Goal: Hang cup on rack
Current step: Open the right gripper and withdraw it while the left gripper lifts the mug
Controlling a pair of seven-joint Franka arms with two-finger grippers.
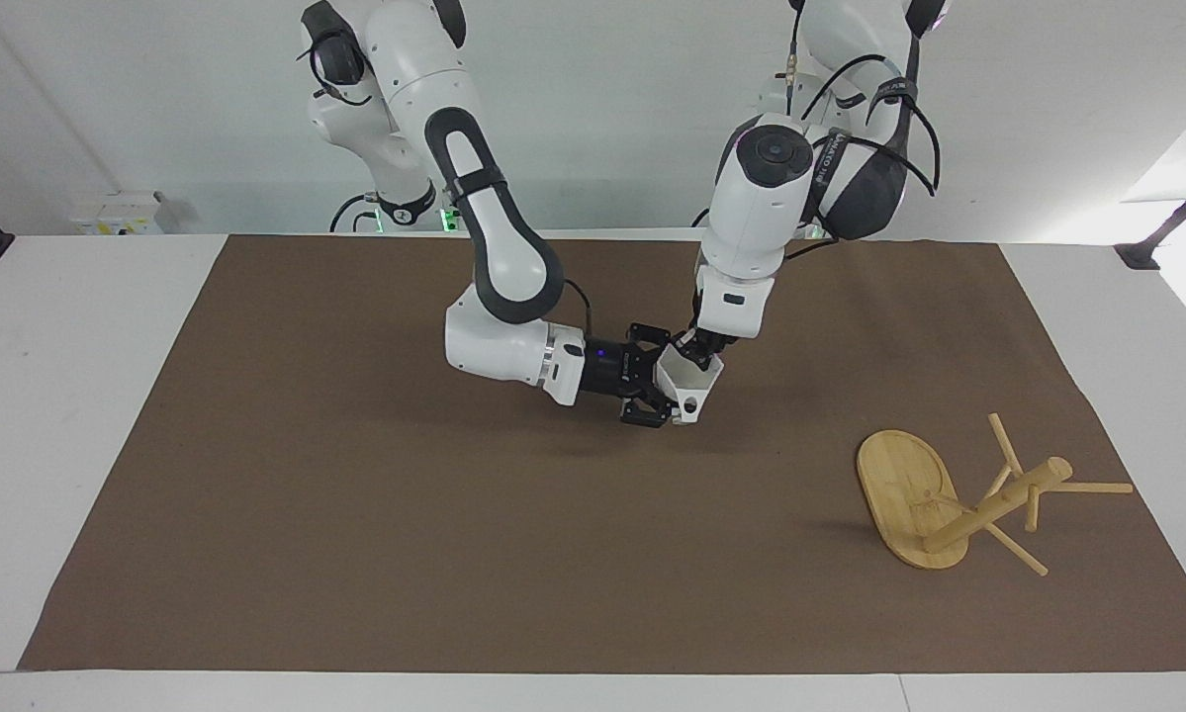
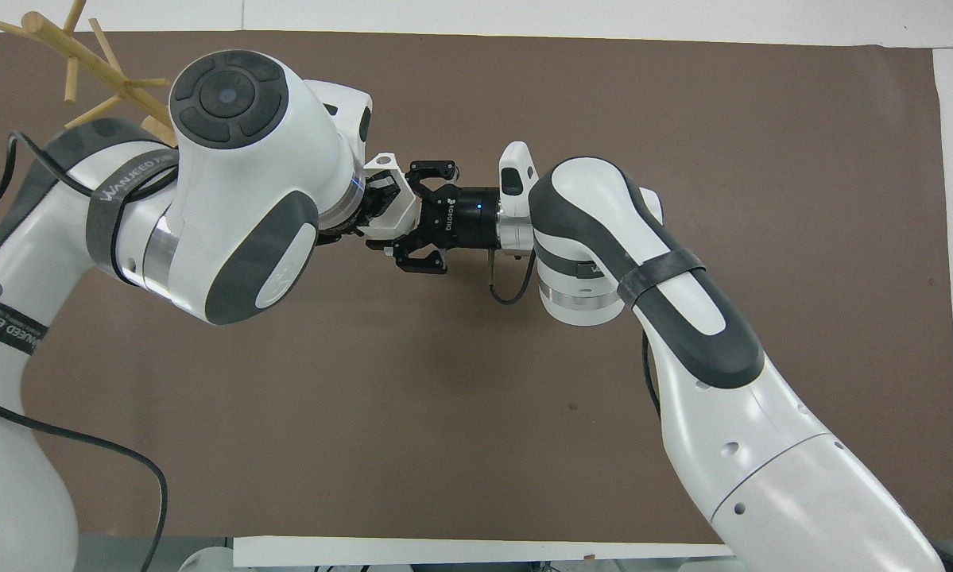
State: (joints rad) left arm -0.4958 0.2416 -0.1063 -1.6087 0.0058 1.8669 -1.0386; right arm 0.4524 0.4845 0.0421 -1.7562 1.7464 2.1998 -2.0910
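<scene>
The white faceted cup point(image 1: 689, 388) is held on its side above the middle of the brown mat, its handle pointing down. My right gripper point(image 1: 664, 386) is open around the cup's body from the base end; it also shows in the overhead view point(image 2: 403, 214) around the cup point(image 2: 400, 226). My left gripper point(image 1: 696, 349) reaches down to the cup's open rim, its tips at or inside the mouth point(image 2: 377, 199). The bamboo rack point(image 1: 993, 506) lies tipped on its side toward the left arm's end of the table, farther from the robots than the cup.
The brown mat point(image 1: 355, 554) covers most of the white table. The rack's oval base point(image 1: 904, 489) stands on edge and its pegs stick out sideways; the pegs show in the overhead view point(image 2: 87, 59) above the left arm.
</scene>
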